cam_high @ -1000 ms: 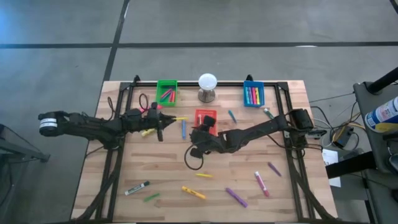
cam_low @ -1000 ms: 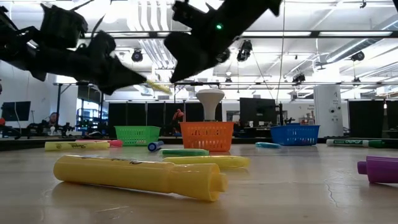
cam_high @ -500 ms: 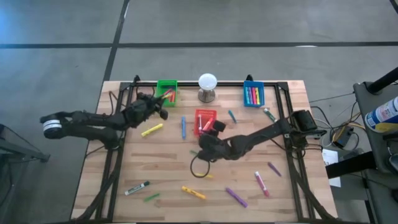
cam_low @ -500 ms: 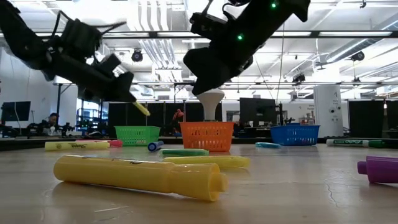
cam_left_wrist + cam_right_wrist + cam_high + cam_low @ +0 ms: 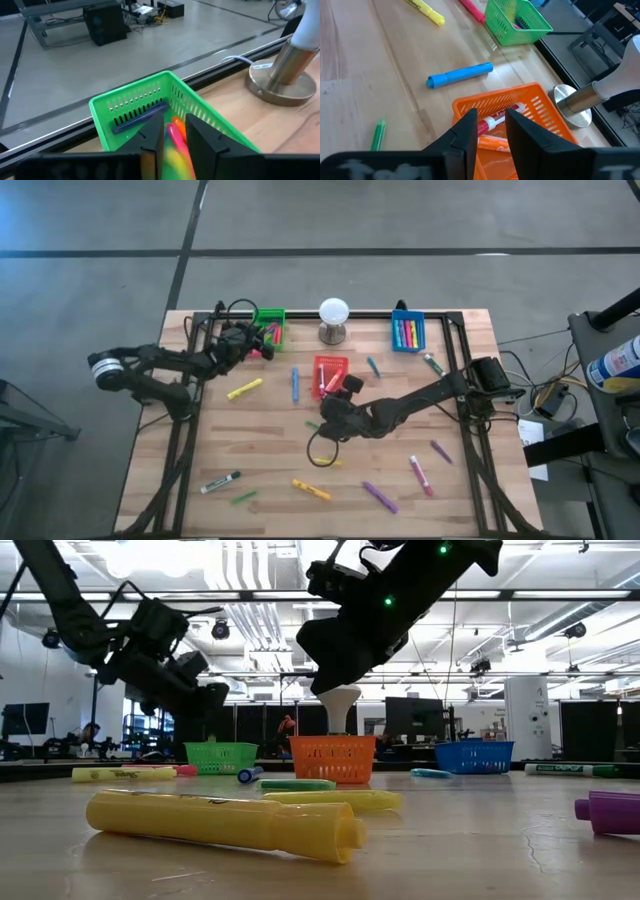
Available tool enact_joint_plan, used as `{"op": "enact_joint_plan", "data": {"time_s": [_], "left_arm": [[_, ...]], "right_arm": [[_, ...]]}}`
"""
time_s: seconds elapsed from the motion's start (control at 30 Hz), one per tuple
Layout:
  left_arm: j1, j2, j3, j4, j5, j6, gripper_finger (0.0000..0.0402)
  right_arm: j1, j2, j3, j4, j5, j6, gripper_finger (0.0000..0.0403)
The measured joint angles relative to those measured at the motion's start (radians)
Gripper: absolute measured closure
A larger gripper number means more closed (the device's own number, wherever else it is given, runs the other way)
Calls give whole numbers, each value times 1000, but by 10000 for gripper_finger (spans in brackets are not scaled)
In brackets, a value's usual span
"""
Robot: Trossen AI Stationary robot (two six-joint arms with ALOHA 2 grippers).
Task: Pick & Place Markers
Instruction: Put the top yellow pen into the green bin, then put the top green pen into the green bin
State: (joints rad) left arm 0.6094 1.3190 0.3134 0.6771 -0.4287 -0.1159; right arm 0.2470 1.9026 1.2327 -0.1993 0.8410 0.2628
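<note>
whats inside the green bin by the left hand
The small green plastic bin holds a dark blue marker against its far wall and pink, orange and yellow-green markers. The left hand covers the near end.

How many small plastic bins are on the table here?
3: a green bin at the left claw, a red bin nearer the middle by the right claw, and a blue bin right of the white ball.
</note>
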Motion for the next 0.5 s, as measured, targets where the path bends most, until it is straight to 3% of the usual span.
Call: {"op": "enact_joint_plan", "data": {"time_s": [0.27,0.5], "left_arm": [[-3,-49,2,-45,-7,15,322],[-78,-201,-38,-98,126,13,379]], "right_arm": [[5,0,0,-4,0,-1,314],[5,0,-1,12,-5,0,327]]}}
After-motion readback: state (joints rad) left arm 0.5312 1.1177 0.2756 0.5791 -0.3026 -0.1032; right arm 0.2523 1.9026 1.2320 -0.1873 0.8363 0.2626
